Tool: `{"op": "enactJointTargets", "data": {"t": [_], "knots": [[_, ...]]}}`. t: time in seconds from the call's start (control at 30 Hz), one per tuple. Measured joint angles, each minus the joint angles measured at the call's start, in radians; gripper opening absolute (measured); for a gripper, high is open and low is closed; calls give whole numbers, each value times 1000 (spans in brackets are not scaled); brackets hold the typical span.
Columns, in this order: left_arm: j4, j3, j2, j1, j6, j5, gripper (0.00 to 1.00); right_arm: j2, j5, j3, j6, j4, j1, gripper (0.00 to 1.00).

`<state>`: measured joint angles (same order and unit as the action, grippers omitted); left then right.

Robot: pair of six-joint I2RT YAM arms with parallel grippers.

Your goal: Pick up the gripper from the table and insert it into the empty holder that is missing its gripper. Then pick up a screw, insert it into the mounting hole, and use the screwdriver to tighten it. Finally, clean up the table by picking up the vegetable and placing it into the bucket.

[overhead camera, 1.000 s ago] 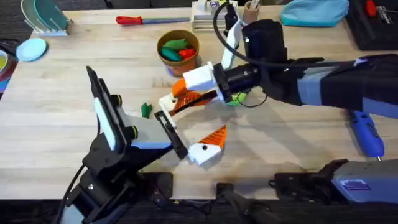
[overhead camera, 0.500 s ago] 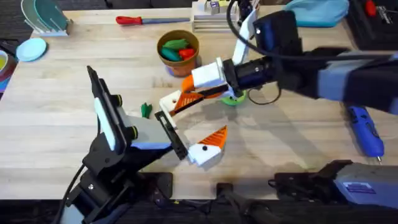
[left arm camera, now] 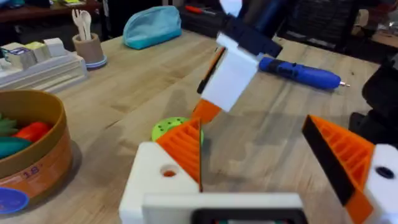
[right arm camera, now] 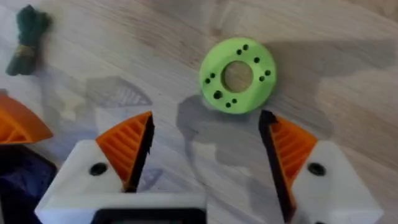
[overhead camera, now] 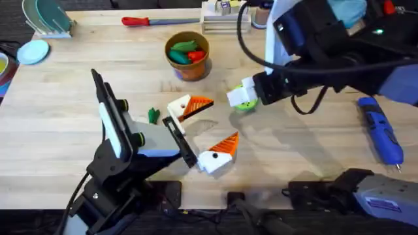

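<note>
1. One step looks done from where I stand: the orange gripper (overhead camera: 200, 104) sits seated in the white holder (overhead camera: 177, 108) on the left arm, near the middle of the surface; its twin finger lies at about 5 o'clock from it.
2. The left gripper (overhead camera: 210, 124) has its jaws spread wide with nothing between them; the right gripper (overhead camera: 243, 98) hangs at 3 o'clock of the holder, over a bright green ring (right arm camera: 237, 76), jaws apart and empty.
3. The screw step looks untouched; the mounting hole (left arm camera: 168, 172) in the holder appears open, and I cannot pick out a screw anywhere.
4. The blue screwdriver (overhead camera: 382, 136) lies at the surface's 3 o'clock side, well apart from both arms, so tightening is not yet begun.
5. Clean-up is left too; the dark green vegetable (overhead camera: 153, 115) rests on the surface at 9 o'clock of the holder, while the bucket (overhead camera: 193, 69) stands at 12 o'clock, already holding green and red pieces.
</note>
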<state>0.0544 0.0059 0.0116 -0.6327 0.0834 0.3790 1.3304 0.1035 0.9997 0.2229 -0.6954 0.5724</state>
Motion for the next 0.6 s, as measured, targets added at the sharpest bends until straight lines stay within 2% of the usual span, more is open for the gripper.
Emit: {"op": "enactJointTargets", "data": {"t": [0.03, 0.13, 0.23, 0.33, 0.5, 0.6], "knots": [[0, 0, 0, 0, 0, 0, 993, 9, -15, 0, -8, -3, 0, 986], [0, 0, 0, 0, 0, 0, 993, 35, -46, 0, -19, 3, 1, 859], [0, 0, 0, 0, 0, 0, 993, 77, -65, 0, -33, 16, 19, 822], [0, 0, 0, 0, 0, 0, 993, 123, -89, 0, -51, 20, 61, 682], [0, 0, 0, 0, 0, 0, 993, 191, -143, 0, -67, 30, 121, 509], [0, 0, 0, 0, 0, 0, 992, 224, -167, 0, -71, 42, 131, 446]]}}
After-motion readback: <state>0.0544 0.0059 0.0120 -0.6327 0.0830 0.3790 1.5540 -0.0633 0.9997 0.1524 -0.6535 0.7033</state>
